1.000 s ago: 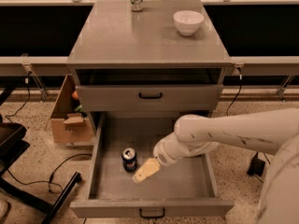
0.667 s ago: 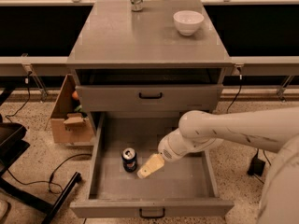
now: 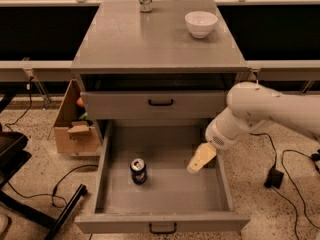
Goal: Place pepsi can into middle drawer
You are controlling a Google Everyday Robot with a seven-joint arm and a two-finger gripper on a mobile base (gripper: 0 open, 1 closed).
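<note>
Tool (image 3: pixel 195 166) hangs above grey flat-floored middle drawer (image 3: pixel 170 190).

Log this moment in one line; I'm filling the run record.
pepsi can: upright in middle drawer, left side | gripper: above drawer's right side, clear of can | drawer: open

The pepsi can (image 3: pixel 138 171) stands in the middle drawer (image 3: pixel 170 196), left of centre; the gripper (image 3: pixel 200 160) hovers over the drawer's right side, apart from the can.
</note>
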